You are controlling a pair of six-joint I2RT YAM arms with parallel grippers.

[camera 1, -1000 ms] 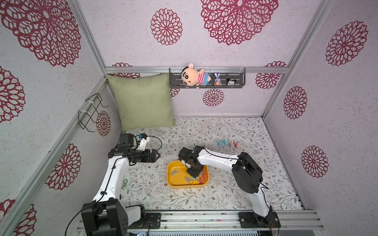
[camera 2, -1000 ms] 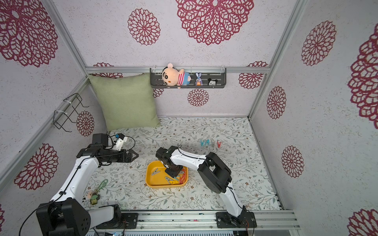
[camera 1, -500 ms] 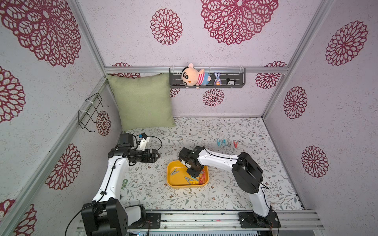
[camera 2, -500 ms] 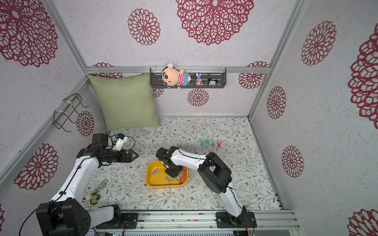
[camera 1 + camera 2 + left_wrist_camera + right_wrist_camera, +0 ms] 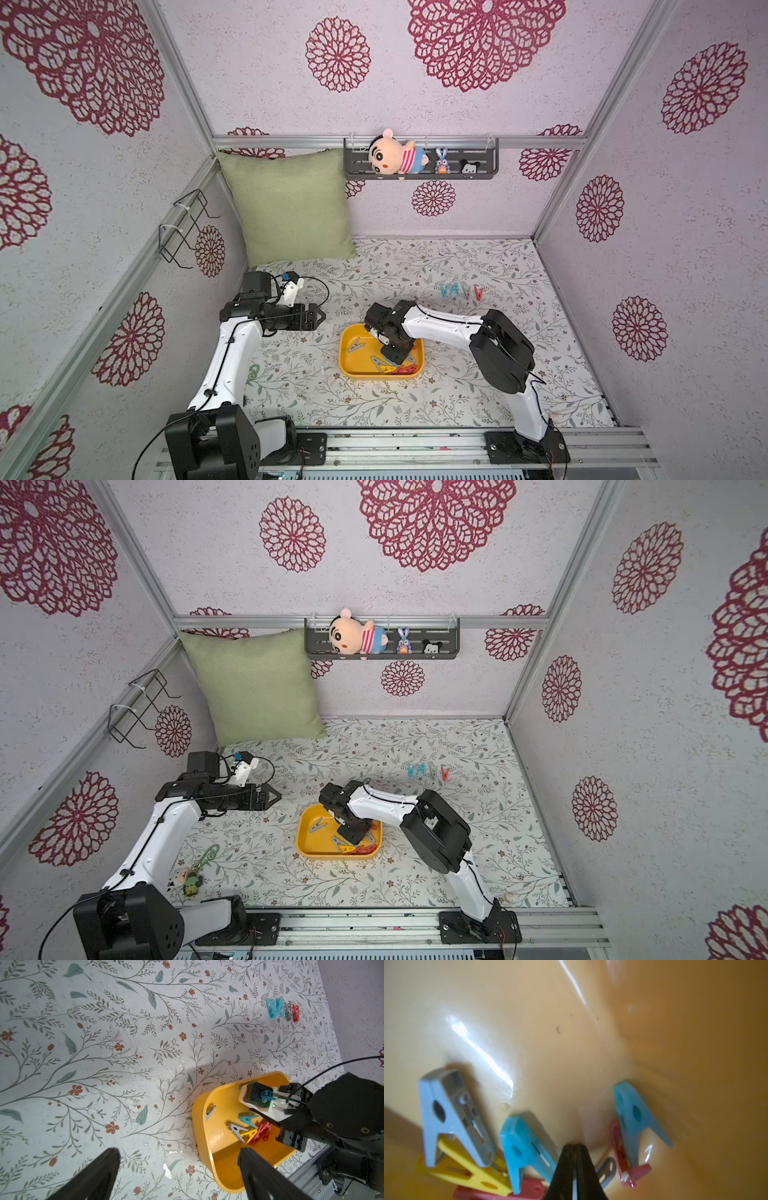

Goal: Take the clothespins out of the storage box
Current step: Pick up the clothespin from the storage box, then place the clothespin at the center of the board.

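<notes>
— Pale wallpaper [image 5: 249,83] with crimson flower medallions closes in three sides, yes?
— Yes, with aluminium posts at the corners. A green cushion [image 5: 291,208] leans in the far-left corner, left of centre in frame. A dark shelf [image 5: 419,176] carrying plush toys hangs on the back wall, and a wire rack [image 5: 183,228] is fixed to the wall at frame left.
— And the surface?
— A tabletop [image 5: 415,266] printed with leafy sprigs and small flowers. The yellow storage box [image 5: 351,363] lies on it at lower centre in both top views.
— Where are the clothespins [image 5: 395,368]?
— Several lie in the box, bunched toward its lower right edge. A short row [image 5: 461,291] of teal, grey and red ones sits on the tabletop above and right of the box, well apart from it.
— The claws?
— The right claw [image 5: 574,1147] is down inside the box, tips pressed together, just beside a teal clothespin [image 5: 525,1147]. The left claw [image 5: 178,1159] hangs spread wide, left of the box.
</notes>
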